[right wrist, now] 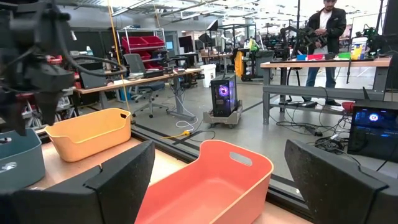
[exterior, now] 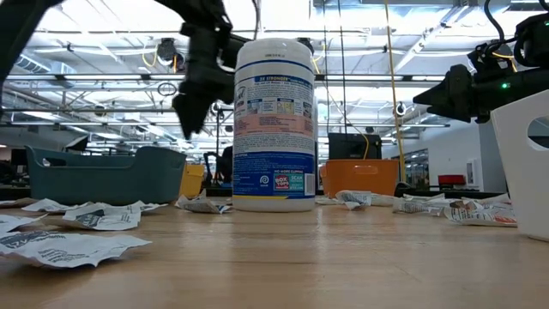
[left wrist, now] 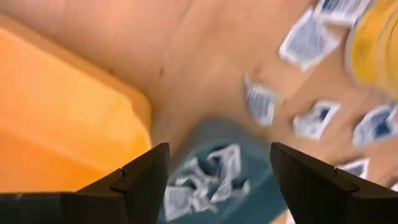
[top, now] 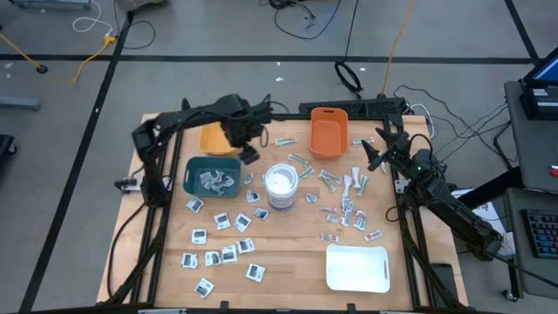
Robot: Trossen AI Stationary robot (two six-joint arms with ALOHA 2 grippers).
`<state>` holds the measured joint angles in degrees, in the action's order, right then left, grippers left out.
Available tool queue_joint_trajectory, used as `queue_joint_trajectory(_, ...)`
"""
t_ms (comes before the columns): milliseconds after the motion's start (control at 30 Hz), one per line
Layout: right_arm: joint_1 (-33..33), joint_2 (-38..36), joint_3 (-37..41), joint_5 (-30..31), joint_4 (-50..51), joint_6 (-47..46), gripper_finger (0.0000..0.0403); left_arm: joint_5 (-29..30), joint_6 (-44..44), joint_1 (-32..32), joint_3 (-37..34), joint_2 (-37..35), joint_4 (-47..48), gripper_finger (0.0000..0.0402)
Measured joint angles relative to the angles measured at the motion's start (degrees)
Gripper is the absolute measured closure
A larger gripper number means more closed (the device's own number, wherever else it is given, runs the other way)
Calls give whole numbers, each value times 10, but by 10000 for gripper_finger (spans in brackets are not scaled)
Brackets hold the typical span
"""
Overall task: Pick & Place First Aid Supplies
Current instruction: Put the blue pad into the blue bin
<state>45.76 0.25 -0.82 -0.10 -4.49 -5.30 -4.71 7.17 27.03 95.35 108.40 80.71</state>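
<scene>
Dozens of first aid supplies (top: 228, 222) are seen scattered over the wooden worktop (top: 288, 266) in the high view. White square packets with dark centres are spread across the lower left of the frame, while thin pale-green strips (top: 301, 163) and white-and-red sachets (top: 351, 212) are strewn right of centre. Several packets (top: 214, 180) are already piled inside the teal bin (top: 193, 166), left of centre.

A white wipes canister (top: 281, 185) is stood upright at the middle of the worktop; it fills the centre of the low view. A yellow bin (top: 209, 139) is placed just above the teal bin, an orange bin (top: 328, 133) is set at upper centre, and a white rectangular tray (top: 357, 267) is laid at lower right.

The left tool (top: 248, 154) is held above the worktop at the upper right corner of the teal bin, beside the yellow bin. Its fingers (left wrist: 140, 177) are partly open, and nothing is gripped between them; in the left wrist view the packets in the teal bin are framed in the gap.

The right tool (top: 373, 150) is held right of the orange bin, above the strewn sachets. Its fingers (right wrist: 118, 171) are fully parted and nothing is held. A person (right wrist: 324, 31) is visible far off in the room, at the upper right of the right wrist view.
</scene>
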Motion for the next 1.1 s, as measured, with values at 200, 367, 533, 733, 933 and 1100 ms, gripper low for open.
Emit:
queue_joint_trajectory(200, 0, 0, 0, 0, 0, 0, 46, -12, 30, 0, 75, 68, 0, 124)
queue_joint_trajectory(367, 0, 0, 0, 0, 0, 0, 46, -30, 87, -4, 89, 93, -4, 113)
queue_joint_trajectory(533, 0, 0, 0, 0, 0, 0, 46, -36, 178, -23, 89, 125, -12, 108)
queue_joint_trajectory(733, 0, 0, 0, 0, 0, 0, 46, -61, 250, -39, 89, 159, -20, 118)
queue_joint_trajectory(933, 0, 0, 0, 0, 0, 0, 46, -76, 303, -50, 89, 185, -58, 119)
queue_joint_trajectory(1100, 0, 0, 0, 0, 0, 0, 46, -80, 337, -55, 89, 200, -90, 111)
